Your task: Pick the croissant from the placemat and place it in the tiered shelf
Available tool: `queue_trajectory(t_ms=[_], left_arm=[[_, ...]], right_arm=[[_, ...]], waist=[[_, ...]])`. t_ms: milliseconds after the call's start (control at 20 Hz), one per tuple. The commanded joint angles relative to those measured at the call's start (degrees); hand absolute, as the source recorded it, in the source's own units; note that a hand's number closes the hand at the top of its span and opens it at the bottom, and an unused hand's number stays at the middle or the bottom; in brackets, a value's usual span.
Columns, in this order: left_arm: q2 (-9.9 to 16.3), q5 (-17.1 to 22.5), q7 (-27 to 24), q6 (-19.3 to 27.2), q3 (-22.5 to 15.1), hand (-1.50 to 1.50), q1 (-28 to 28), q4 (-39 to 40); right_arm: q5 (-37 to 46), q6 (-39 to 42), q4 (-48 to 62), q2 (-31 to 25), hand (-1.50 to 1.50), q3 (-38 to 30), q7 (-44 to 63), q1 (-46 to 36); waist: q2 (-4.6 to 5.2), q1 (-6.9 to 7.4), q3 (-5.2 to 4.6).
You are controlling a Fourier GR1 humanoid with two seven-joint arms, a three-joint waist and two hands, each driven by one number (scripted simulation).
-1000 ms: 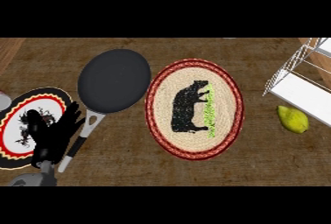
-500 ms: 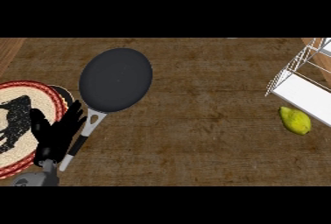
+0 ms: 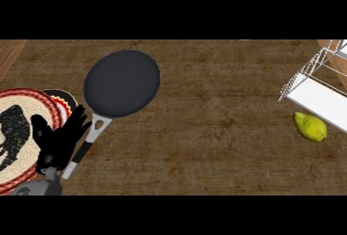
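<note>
Brown wooden counter [image 3: 203, 137] before us, our black left hand [image 3: 59, 142] with fingers spread over the round woven red-rimmed placemat [image 3: 27, 137], dark round frying pan [image 3: 122, 83] beside it, white wire tiered shelf [image 3: 317, 89] far right of the pan, yellow lemon [image 3: 310, 126] just below the shelf, croissant nowhere we can see.

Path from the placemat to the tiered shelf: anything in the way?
The frying pan lies just right of the placemat, its handle beside the left robot hand. A lemon sits just below the tiered shelf. Between the pan and the shelf only bare counter shows. No croissant shows in this view.
</note>
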Motion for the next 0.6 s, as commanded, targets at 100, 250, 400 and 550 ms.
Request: queue_trajectory(t_ms=[100, 250, 400, 550], left_arm=[[0.7, 0.1, 3.6, -0.5, 0.8, 0.00, 0.0, 0.3], [-2.3, -2.5, 0.4, 1.2, -1.1, 0.00, 0.9, 2.3], [-2.2, -1.7, -1.8, -0.3, -0.1, 0.00, 1.3, 3.8], [0.1, -0.5, -0.4, -2.2, 1.5, 0.00, 2.6, 1.0]], right_arm=[[1.4, -7.5, 9.7, -0.8, 1.50, 1.1, -6.1, -0.3], [3.6, -9.1, 13.7, -2.0, 1.50, 3.4, -6.4, -3.1], [2.7, -11.4, 17.9, -3.6, 1.50, 1.4, -13.4, 1.6], [2.4, -13.3, 19.4, -3.0, 1.50, 2.5, -13.8, -2.0]], waist=[[0.26, 0.23, -0.23], [0.28, 0.27, -0.25], [0.31, 0.00, -0.23], [0.24, 0.36, -0.24]])
